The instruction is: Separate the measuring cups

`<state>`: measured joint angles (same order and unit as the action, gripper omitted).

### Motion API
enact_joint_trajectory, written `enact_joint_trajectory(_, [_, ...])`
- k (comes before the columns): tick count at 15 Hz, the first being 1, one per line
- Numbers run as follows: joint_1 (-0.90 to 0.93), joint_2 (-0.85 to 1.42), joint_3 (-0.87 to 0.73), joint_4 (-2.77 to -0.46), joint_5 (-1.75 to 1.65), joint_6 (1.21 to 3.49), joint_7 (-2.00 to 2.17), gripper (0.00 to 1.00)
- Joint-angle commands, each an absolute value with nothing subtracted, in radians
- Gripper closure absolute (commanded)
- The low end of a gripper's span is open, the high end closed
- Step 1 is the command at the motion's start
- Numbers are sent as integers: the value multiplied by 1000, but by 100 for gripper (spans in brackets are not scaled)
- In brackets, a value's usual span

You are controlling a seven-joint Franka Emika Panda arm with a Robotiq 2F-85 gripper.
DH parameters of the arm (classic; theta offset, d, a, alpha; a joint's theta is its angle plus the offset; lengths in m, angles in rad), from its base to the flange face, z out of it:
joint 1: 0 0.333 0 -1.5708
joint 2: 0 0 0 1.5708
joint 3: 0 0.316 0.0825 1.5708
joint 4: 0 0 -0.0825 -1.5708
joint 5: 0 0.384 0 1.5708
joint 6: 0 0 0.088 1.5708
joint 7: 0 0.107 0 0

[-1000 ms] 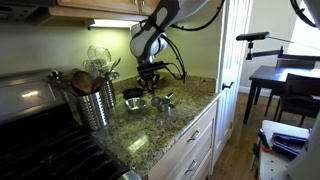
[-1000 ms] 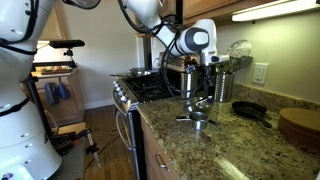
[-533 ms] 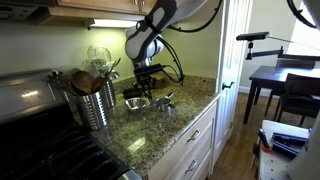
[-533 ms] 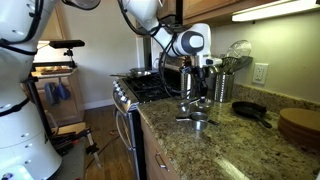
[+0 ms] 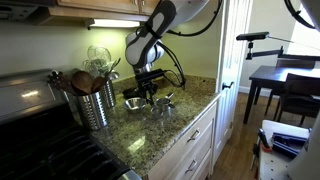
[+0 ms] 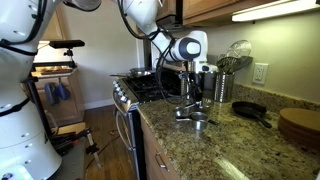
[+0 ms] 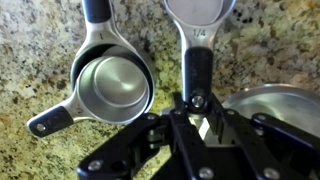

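In the wrist view several steel measuring cups lie on the granite counter. Two are nested (image 7: 112, 88) at the left, their handles pointing different ways. A third cup (image 7: 200, 12), marked 1/4, lies at the top with its handle (image 7: 197, 70) pointing toward me. My gripper (image 7: 194, 112) comes in from the bottom, and its jaws are closed on the end of that handle. In both exterior views the gripper (image 5: 150, 93) (image 6: 193, 100) is down at the counter over the cups (image 5: 164, 102) (image 6: 193, 119).
A wider steel bowl (image 7: 280, 104) (image 5: 134, 102) sits right beside the gripper. A tall steel utensil canister (image 5: 96, 105) (image 6: 222, 86) stands further along the counter. A black skillet (image 6: 250, 110) and a round wooden board (image 6: 299, 125) lie beyond. The stove (image 6: 148, 88) borders the counter.
The gripper has come down from above the counter to the cups, still holding the handle of the 1/4 cup. The 1/4 cup has moved with the gripper; the nested two have not visibly moved.
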<state>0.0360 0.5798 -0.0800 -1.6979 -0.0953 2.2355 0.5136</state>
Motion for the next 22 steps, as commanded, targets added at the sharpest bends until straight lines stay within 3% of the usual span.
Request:
enact_joint_trajectory(1, [52,563,-91,-1730,-76,2228,492,87])
enact_joint_trajectory(2, [54,563,-92,-1732,-75,2228,492,75])
enact_joint_trajectory(3, [54,563,-93,-1733,-76,2228,494,49])
enact_joint_trajectory(5, [54,560,-96,-1737,-77,2229,497,42])
enact_joint_trajectory(11, [58,533,-141,-1761,-92,2249,567,4])
enact_joint_trajectory(12, [59,531,-151,-1762,-94,2250,583,0])
enact_joint_trajectory(22, [67,527,-261,-1786,-113,2232,969,0])
